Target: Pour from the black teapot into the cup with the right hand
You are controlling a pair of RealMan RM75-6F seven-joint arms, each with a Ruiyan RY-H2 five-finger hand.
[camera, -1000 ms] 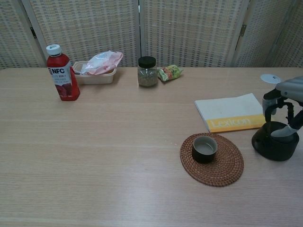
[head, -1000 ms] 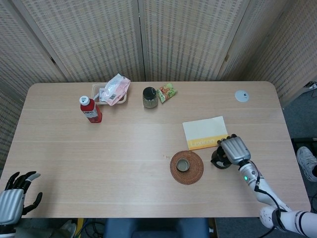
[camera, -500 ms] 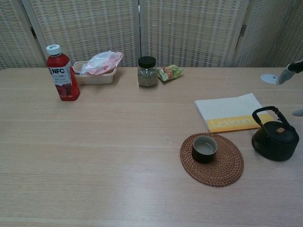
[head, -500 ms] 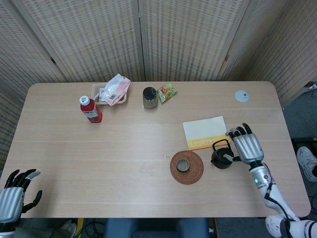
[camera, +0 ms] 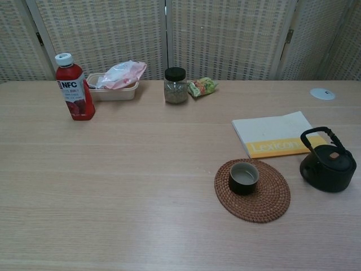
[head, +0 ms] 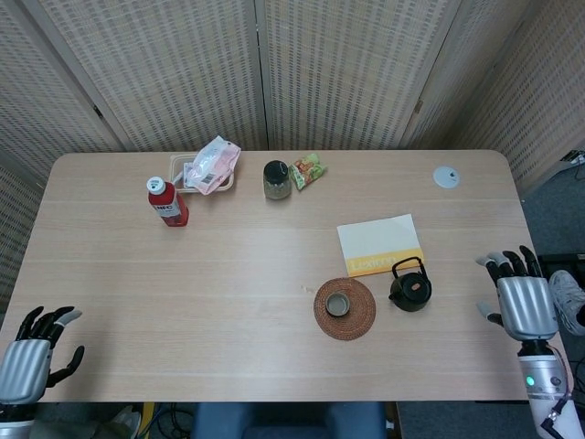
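Note:
The black teapot point(head: 410, 289) point(camera: 328, 167) stands upright on the table with its handle raised, just right of a round woven coaster point(head: 357, 320) point(camera: 272, 200). A small dark cup point(head: 337, 304) point(camera: 243, 177) sits on that coaster. My right hand point(head: 522, 302) hovers at the table's right edge, well clear of the teapot, fingers spread and holding nothing. My left hand point(head: 32, 356) is off the table's front left corner, fingers apart and empty. Neither hand shows in the chest view.
A white and yellow book point(head: 380, 244) point(camera: 276, 133) lies just behind the teapot. At the back stand a red juice bottle point(head: 167, 201), a tray with a pink bag point(head: 209, 167), a dark-lidded jar point(head: 276, 180) and a snack packet point(head: 308, 169). A small white disc point(head: 446, 177) lies far right.
My right hand has let go of the teapot and drawn away to the right, off the table's edge. The teapot stays standing beside the coaster. The left hand barely moved.

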